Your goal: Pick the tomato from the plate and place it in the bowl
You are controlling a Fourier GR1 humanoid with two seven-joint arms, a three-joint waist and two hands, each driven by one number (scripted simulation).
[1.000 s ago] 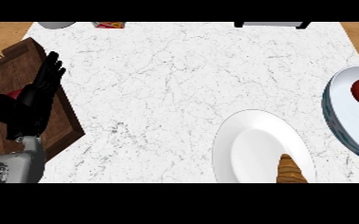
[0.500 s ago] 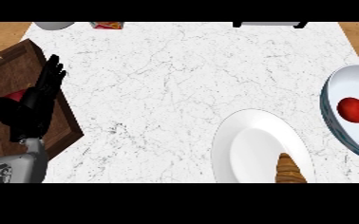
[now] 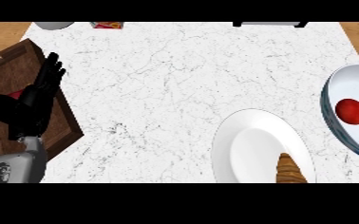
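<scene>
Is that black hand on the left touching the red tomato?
Apart. The head view shows the left hand at the left edge, the tomato in the bowl far right.

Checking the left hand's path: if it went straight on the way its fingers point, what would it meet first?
Probably nothing close: the left hand points up the view, over the wooden board; the grey object lies roughly ahead, depth unclear.

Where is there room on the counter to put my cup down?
The big bare stretch is the counter's middle, between the left hand over the wooden board and the plate. It gets crowded at the right, where the plate with a croissant sits close by the bowl holding the tomato.
</scene>
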